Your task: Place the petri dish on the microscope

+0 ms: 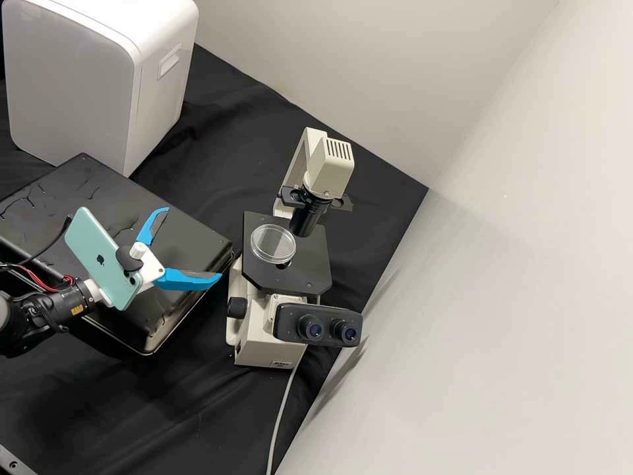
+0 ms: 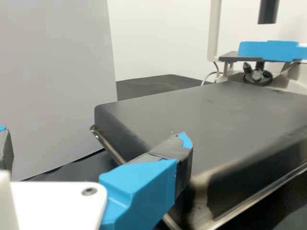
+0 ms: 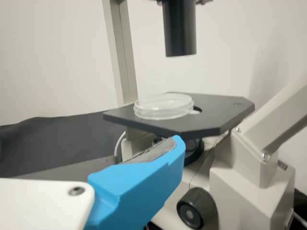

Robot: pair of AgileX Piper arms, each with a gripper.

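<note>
The clear petri dish (image 1: 273, 243) lies flat on the black stage (image 1: 313, 267) of the white microscope (image 1: 260, 336), just under the dark objective tube (image 1: 305, 218). My right gripper (image 1: 191, 244) hangs open and empty to the left of the microscope, above the edge of a black case; one of its blue fingers (image 3: 144, 177) points at the stage, with the dish (image 3: 164, 105) a short way beyond it. My left gripper (image 2: 93, 136) is open at the left side of the black case (image 2: 216, 124), with nothing between its fingers.
A black hard case (image 1: 99, 191) lies left of the microscope, and a white box-shaped appliance (image 1: 86, 72) stands behind it. The microscope's eyepieces (image 1: 320, 326) face the front and its cable (image 1: 280, 415) trails off the bench. A pale wall borders the bench on the right.
</note>
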